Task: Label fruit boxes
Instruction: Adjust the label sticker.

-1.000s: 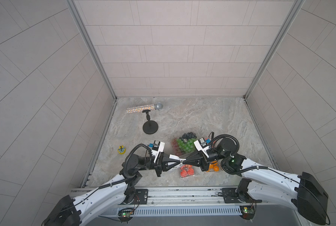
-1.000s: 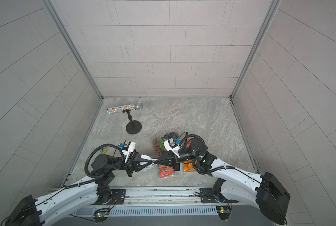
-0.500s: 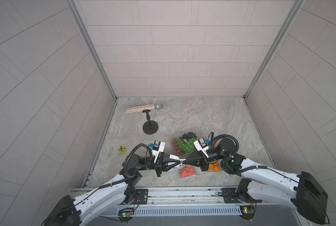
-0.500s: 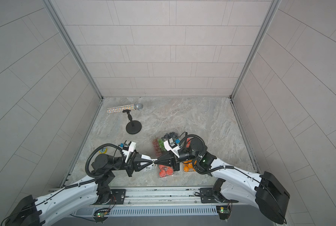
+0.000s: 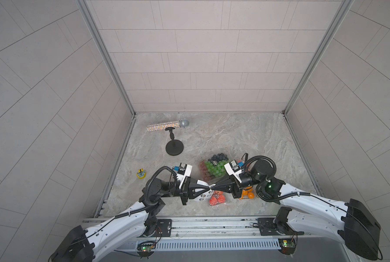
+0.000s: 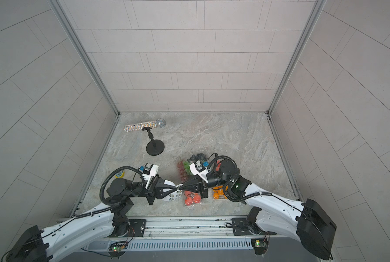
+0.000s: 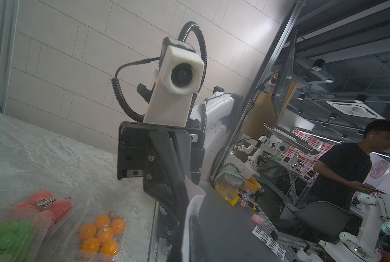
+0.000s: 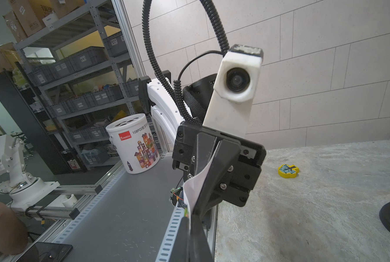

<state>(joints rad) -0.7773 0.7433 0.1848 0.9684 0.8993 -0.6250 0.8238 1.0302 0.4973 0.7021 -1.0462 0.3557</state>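
Both pincers meet tip to tip above the desk [image 5: 234, 136], facing each other. The left pincer [image 5: 209, 187] is clamped on a white sheet [image 5: 202, 196] of round stickers, which droops beneath its fingers. The right pincer [image 5: 213, 187] is pinched shut on the sheet's free edge (sticker or backing, I can't tell from here).

Directly below the two tips sits a red box [image 5: 216, 199]. The orange box [image 5: 246, 195] lies under the right pincer's body. The grape box [image 5: 214, 167] is just beyond the tips, on the far side. Next to it, behind the right pincer, is a second red box [image 7: 43, 204] with a round label on its lid.

Well beyond the left pincer a microphone [image 5: 166, 124] rests on its stand [image 5: 174, 147]. A small yellow toy [image 5: 141, 175] lies off to that pincer's outer side.
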